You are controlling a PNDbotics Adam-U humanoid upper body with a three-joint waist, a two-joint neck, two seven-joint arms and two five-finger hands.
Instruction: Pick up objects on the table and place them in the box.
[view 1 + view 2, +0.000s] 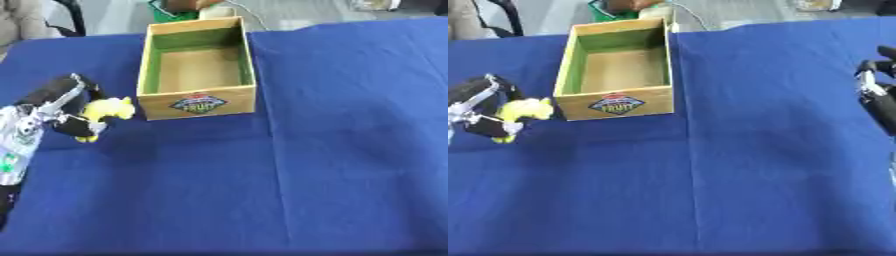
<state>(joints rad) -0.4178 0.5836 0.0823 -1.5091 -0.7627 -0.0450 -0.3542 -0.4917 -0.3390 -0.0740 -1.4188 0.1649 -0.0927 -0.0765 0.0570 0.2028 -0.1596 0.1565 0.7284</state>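
The left hand [66, 112] had its fingers curled round a small yellow object [107, 109], holding it just beside the wooden box [198, 102], off the near left corner. The box's open top lay up and to the right of the hand, its long axis running away from the robot. The right hand [878, 95] showed at the right edge, well apart; I couldn't tell how its fingers stood.
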